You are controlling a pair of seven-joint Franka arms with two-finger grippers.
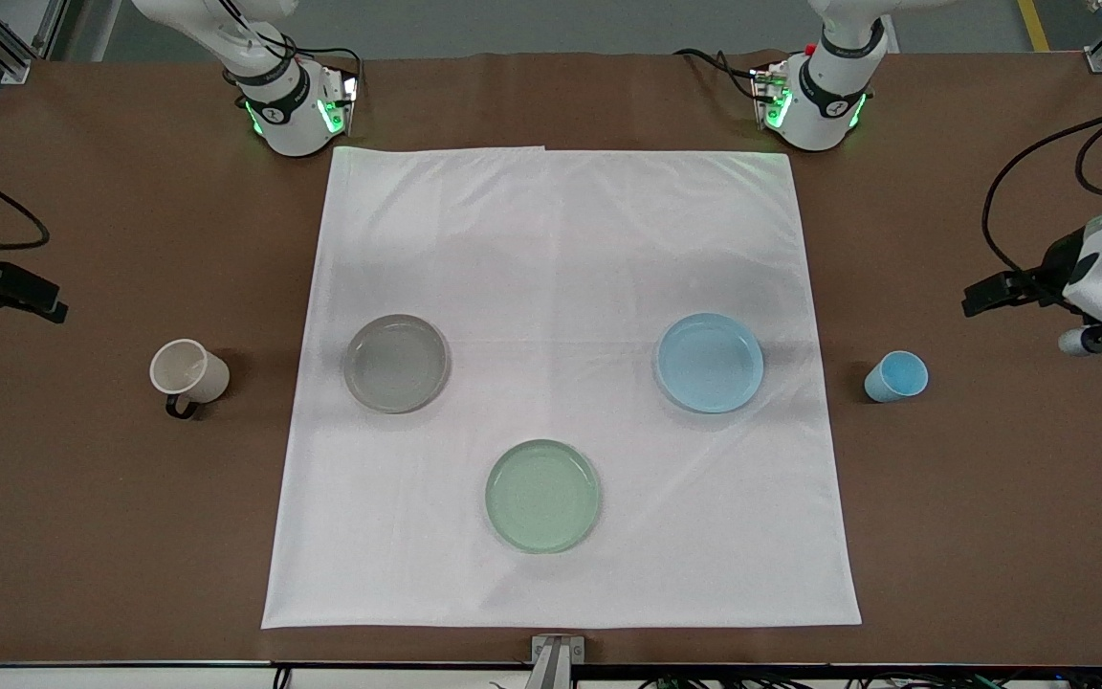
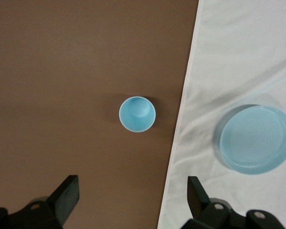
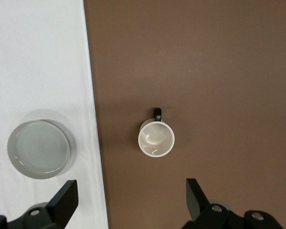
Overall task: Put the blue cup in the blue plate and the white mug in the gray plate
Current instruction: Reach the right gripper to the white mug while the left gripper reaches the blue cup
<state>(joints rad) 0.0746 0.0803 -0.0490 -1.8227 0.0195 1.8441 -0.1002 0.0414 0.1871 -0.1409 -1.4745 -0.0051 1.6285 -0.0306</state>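
Observation:
The blue cup [image 1: 895,376] stands upright on the brown table beside the white cloth, at the left arm's end. The blue plate [image 1: 710,363] lies empty on the cloth next to it. The white mug [image 1: 189,372] stands upright on the bare table at the right arm's end, its dark handle toward the front camera. The gray plate [image 1: 396,363] lies empty on the cloth beside it. My left gripper [image 2: 132,183] is open and empty, high over the table near the blue cup [image 2: 137,114]. My right gripper [image 3: 131,186] is open and empty, high near the white mug [image 3: 156,139].
A pale green plate [image 1: 543,496] lies empty on the white cloth [image 1: 561,239], nearer the front camera than the other two plates. The cloth covers the table's middle. Brown tabletop surrounds it. Cables lie near the arm bases.

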